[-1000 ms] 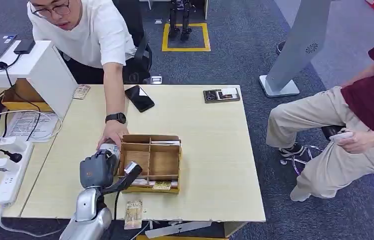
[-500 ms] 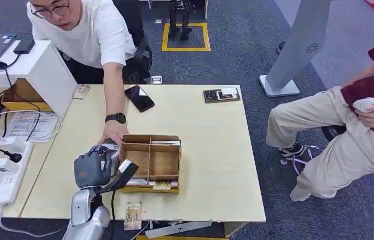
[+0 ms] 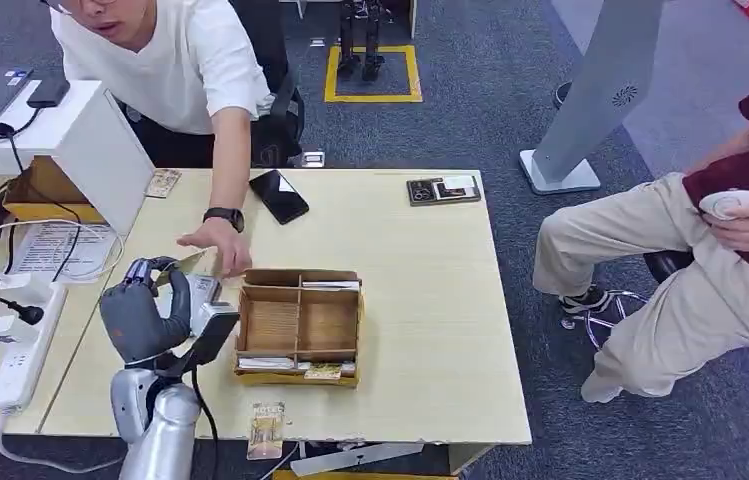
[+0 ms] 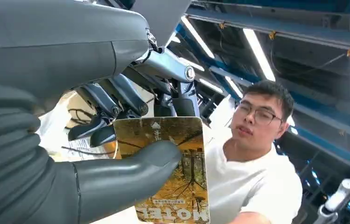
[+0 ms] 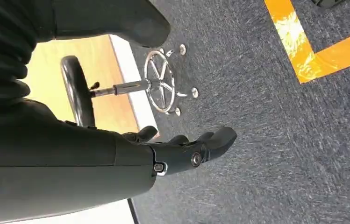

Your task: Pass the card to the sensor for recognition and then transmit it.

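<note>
The card pinched in the left hand bore the word "HOTEL" in pale capitals along one edge, shown upside down. Smaller print beside it was too small to read.

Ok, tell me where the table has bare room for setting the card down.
Free: table right of the wooden organizer, below the phone lying camera side up. Crowded: organizer's left, with left hand holding the card and a person's hand.
</note>
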Tool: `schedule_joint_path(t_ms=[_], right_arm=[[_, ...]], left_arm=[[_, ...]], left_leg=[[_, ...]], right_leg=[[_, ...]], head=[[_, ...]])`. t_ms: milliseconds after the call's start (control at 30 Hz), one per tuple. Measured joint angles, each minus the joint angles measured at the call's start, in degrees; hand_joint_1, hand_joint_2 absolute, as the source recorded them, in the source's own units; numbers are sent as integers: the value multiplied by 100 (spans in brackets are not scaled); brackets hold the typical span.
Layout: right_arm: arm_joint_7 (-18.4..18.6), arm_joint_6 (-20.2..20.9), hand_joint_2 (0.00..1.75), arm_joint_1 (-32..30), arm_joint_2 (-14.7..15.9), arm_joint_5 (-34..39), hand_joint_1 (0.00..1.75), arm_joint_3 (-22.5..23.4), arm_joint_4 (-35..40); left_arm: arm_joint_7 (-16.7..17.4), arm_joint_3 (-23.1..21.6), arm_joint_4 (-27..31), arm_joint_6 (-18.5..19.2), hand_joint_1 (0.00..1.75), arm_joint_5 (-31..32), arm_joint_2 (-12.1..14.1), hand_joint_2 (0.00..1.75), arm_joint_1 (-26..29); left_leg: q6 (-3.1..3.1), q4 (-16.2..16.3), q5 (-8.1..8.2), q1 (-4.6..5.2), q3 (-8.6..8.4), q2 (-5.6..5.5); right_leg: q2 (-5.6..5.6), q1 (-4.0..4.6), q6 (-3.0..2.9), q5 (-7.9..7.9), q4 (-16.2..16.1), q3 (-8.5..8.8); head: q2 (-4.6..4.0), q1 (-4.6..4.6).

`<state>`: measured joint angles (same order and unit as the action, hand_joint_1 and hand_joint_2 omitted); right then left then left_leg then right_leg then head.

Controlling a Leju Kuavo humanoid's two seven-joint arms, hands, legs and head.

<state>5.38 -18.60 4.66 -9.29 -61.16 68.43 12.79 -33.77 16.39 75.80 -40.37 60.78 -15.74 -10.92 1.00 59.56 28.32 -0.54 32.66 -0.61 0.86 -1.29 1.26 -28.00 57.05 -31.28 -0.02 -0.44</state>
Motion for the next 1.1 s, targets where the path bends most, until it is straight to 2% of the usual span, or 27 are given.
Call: schedule_joint_path(t_ms=[233,467,567,667,700,733,900,1100], right_arm=[[-2,0,175,1,0,-24,0,0,-2],[-2,2,175,1,0,-61,0,0,-2],[-2,18,175,1,0,-107,0,0,-2],[-2,55,175,10,0,-116,0,0,-2],[-11,61,175,16,0,-118,0,0,-2],[-11,66,175,21,0,-120,0,0,-2],[-17,59,175,22,0,-131,0,0,-2],[-26,39,175,22,0,-175,0,-2,-2]], left_arm=[[-162,0,109,2,175,-103,-2,175,-2],[-129,-2,142,2,175,-92,0,175,-9],[261,-2,131,7,175,59,15,175,-63],[910,-85,-7,13,175,274,39,175,-274],[1164,-161,-94,15,84,323,61,175,-333],[1271,-229,-136,15,0,346,90,175,-374],[1696,-577,-411,17,0,297,254,175,-494],[1650,-841,-485,15,0,101,369,175,-489]], left_leg=[[0,0,0,0,1,0],[0,1,0,1,1,0],[0,1,0,1,1,0],[-1,1,-1,1,1,-5],[-1,1,-2,1,1,-5],[-1,1,-2,1,1,-4],[-4,1,-4,1,1,-3],[-4,1,-3,1,7,-3]], right_leg=[[0,-1,0,0,0,1],[0,-1,0,0,-1,0],[-1,-1,0,0,-1,-2],[-8,-1,0,1,0,2],[-7,-1,1,2,0,3],[-7,-1,2,3,0,3],[-4,-1,3,5,0,1],[-4,-1,3,4,0,0]], head=[[0,0],[0,0],[0,0],[0,0],[0,0],[0,0],[0,0],[0,0]])
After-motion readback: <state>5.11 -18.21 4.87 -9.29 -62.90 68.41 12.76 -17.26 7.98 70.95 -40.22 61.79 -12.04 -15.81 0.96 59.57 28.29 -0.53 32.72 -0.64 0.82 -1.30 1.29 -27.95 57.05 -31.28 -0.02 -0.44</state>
